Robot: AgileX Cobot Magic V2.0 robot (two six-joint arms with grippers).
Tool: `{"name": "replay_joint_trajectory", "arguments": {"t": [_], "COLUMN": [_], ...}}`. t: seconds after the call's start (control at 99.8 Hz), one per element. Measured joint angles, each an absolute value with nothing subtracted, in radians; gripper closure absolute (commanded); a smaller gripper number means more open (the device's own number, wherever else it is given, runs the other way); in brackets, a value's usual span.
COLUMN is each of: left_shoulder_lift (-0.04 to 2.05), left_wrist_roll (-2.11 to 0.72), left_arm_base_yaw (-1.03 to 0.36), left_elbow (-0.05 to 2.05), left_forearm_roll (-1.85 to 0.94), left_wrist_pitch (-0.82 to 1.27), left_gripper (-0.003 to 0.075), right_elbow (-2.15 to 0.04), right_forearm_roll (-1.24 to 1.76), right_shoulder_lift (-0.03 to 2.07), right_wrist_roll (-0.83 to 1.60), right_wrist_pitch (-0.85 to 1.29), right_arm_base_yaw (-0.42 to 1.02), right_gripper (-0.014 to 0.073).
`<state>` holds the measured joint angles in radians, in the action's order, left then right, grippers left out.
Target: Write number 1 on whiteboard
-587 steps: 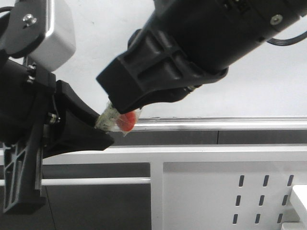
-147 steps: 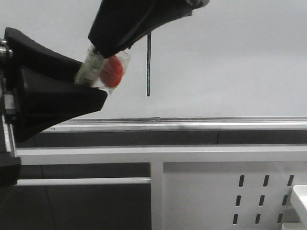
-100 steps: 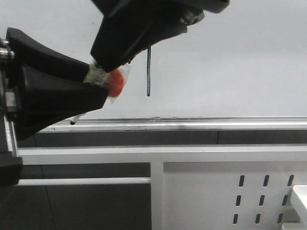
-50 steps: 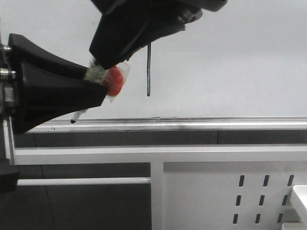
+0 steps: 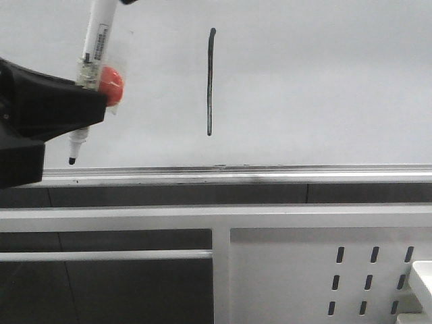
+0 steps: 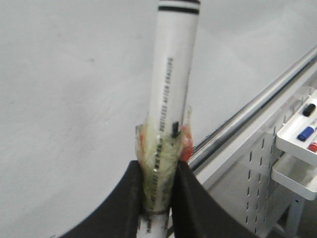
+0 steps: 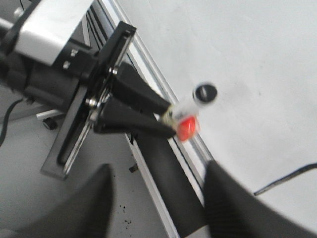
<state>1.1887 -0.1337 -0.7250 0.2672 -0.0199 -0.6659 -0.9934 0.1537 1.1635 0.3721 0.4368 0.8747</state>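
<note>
The whiteboard (image 5: 324, 81) fills the upper front view, with its silver rail (image 5: 270, 173) below. The number 1 (image 5: 210, 81) is a thin dark near-vertical stroke on it; it also shows in the right wrist view (image 7: 287, 178). My left gripper (image 5: 91, 101) is at the far left, shut on a white marker pen (image 5: 96, 40) with red tape (image 5: 112, 79), tip down (image 5: 71, 160) just off the board. In the left wrist view the fingers (image 6: 190, 198) clamp the pen (image 6: 173, 99). My right gripper (image 7: 158, 213) is open and empty, away from the pen (image 7: 198, 99).
A white perforated panel (image 5: 324, 270) and frame bars stand under the rail. A white tray (image 6: 302, 144) with spare markers hangs at the right, its corner just in the front view (image 5: 422, 277). The left arm's black body (image 7: 74, 84) reaches in across the rail.
My right gripper has let go of the pen and moved out of the front view. The left gripper has moved left with the pen, now more upright. The whole stroke shows.
</note>
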Motion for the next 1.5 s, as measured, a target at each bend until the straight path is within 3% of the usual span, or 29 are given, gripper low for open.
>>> {"name": "replay_joint_trajectory", "arguments": {"t": [0.04, 0.621, 1.343, 1.413, 1.503], "left_shoulder_lift": [1.189, 1.477, 1.549, 1.549, 1.549], "left_wrist_roll": [-0.134, 0.049, 0.058, 0.058, 0.058], "left_arm_base_yaw": [-0.725, -0.725, -0.725, -0.725, -0.725], "left_elbow": [0.258, 0.224, 0.256, 0.256, 0.256], "left_forearm_roll": [-0.043, -0.214, -0.293, -0.293, -0.293], "left_wrist_pitch": [-0.683, -1.117, -1.131, -1.131, -1.131], "left_gripper": [0.074, 0.074, 0.0738, 0.0714, 0.0608], "right_elbow": [-0.993, -0.993, -0.993, -0.993, -0.993], "right_forearm_roll": [0.154, 0.16, 0.16, 0.16, 0.16], "right_shoulder_lift": [1.151, 1.115, 1.115, 1.115, 1.115], "right_wrist_roll": [0.372, 0.368, 0.366, 0.366, 0.366], "right_wrist_pitch": [0.456, 0.576, 0.578, 0.578, 0.578], "right_arm_base_yaw": [0.875, 0.875, 0.875, 0.875, 0.875], "right_gripper": [0.0669, 0.0652, 0.0652, 0.0652, 0.0652]}}
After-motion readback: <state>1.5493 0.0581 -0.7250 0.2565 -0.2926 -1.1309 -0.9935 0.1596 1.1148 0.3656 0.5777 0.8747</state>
